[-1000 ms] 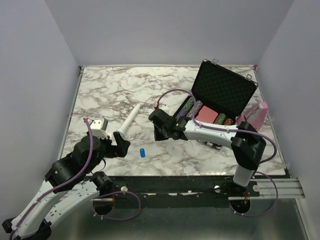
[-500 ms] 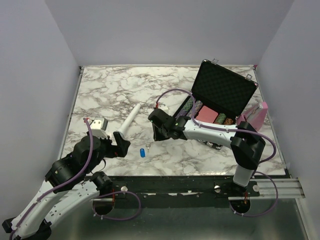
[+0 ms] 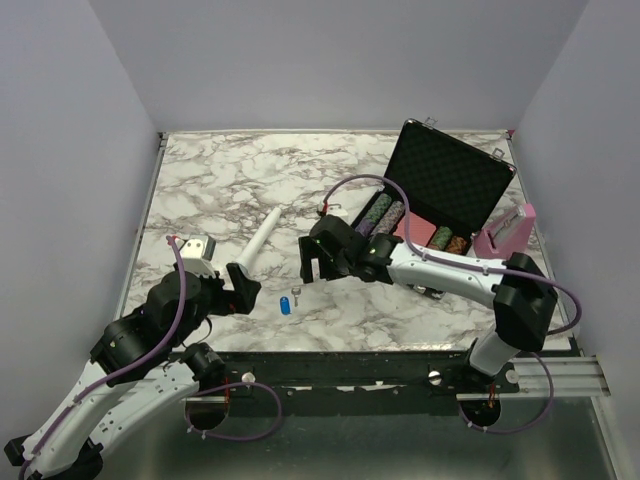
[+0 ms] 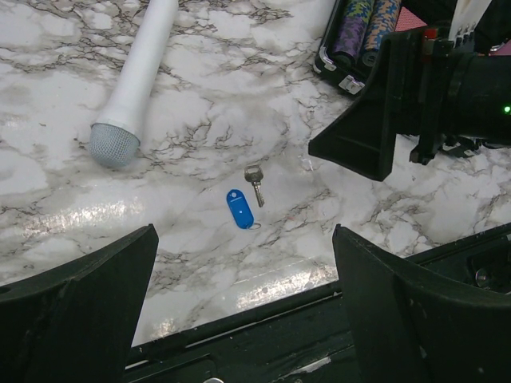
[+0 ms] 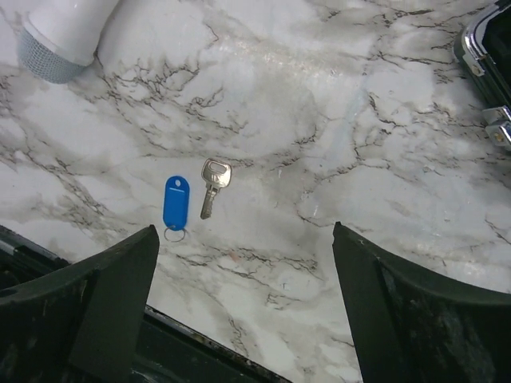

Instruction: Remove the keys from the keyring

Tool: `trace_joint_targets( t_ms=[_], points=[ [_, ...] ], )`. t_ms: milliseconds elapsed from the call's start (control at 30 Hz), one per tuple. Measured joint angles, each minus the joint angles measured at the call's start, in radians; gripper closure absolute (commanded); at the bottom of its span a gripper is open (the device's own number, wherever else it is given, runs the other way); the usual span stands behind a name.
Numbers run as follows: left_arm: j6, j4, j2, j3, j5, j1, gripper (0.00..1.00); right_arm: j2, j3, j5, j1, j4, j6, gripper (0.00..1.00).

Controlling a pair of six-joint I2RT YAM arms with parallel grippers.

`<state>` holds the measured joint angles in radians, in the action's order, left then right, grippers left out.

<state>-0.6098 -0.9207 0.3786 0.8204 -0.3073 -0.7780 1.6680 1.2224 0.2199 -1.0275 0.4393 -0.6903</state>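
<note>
Downward over key (image 5: 214, 182), right gripper (image 5: 242, 239) (jaws apart)

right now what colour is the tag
Tag is bright blue, clearest in the right wrist view.

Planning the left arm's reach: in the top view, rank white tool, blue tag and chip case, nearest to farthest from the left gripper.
From the left gripper:
1. white tool, its head just ahead of it.
2. blue tag, to the right, near edge.
3. chip case, far right.

Blue tag (image 5: 175, 202), silver key (image 5: 214, 182), white grey-veined table (image 5: 319, 104)
</note>
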Motion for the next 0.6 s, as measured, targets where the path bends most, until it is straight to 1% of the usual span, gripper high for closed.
trace_joint_targets(
  t_ms=[300,600],
  points=[
    [0.001,0.0,0.0,0.0,0.001,0.0,0.01,-0.142,-0.069,0.038,0.0,-0.008,0.003,0.0],
    [0.001,0.002,0.0,0.0,0.001,0.0,0.01,-0.356,-0.192,0.114,0.0,-0.063,0.032,0.0]
  ],
)
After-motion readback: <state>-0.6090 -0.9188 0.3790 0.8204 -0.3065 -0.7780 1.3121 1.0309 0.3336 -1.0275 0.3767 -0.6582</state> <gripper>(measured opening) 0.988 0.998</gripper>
